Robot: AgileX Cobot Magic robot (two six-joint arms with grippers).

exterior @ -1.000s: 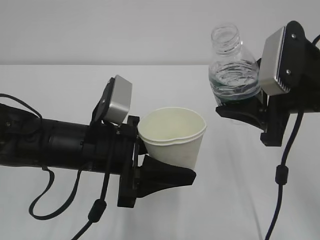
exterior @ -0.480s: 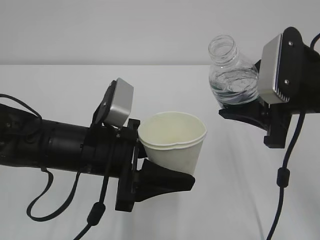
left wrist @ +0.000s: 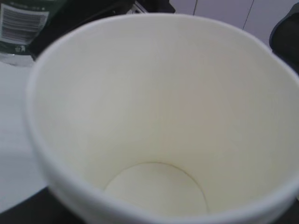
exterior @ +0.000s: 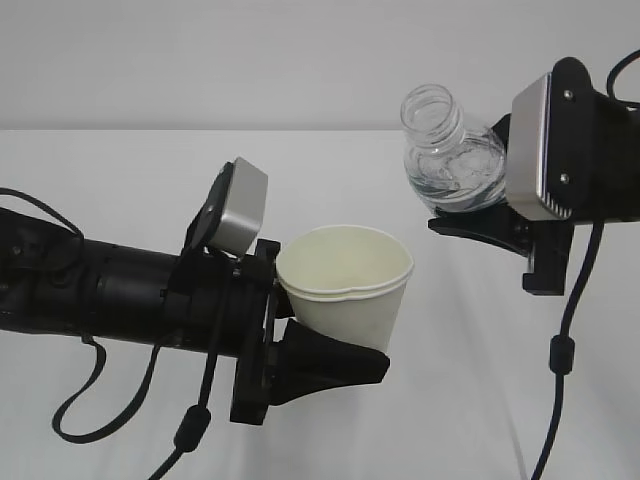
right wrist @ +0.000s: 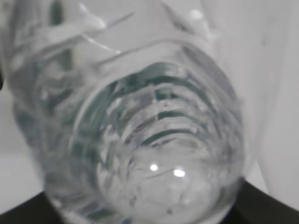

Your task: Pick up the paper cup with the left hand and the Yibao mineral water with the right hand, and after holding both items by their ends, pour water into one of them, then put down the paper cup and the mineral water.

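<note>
My left gripper (exterior: 335, 335) is shut on the white paper cup (exterior: 346, 285) and holds it upright above the table. In the left wrist view the cup (left wrist: 159, 116) fills the frame, its cream inside dry. My right gripper (exterior: 480, 215) is shut on the Yibao mineral water (exterior: 450, 160), held high at the right. The uncapped clear bottle tilts with its mouth up and to the left, up and right of the cup's rim. The right wrist view shows the bottle's ribbed body (right wrist: 140, 121) close up, green label blurred. Both grippers' fingers show partly at the bottom of the wrist views.
A white table (exterior: 120, 170) lies below both arms, against a pale wall. Black cables (exterior: 190, 425) (exterior: 562, 350) hang from the left arm and the right arm. A piece of the bottle's green label with a barcode (left wrist: 23, 23) shows at the top left of the left wrist view.
The right gripper has tilted the bottle further to the left, its mouth moving left and the label turning out of sight. The left gripper with the cup has sunk slightly.
</note>
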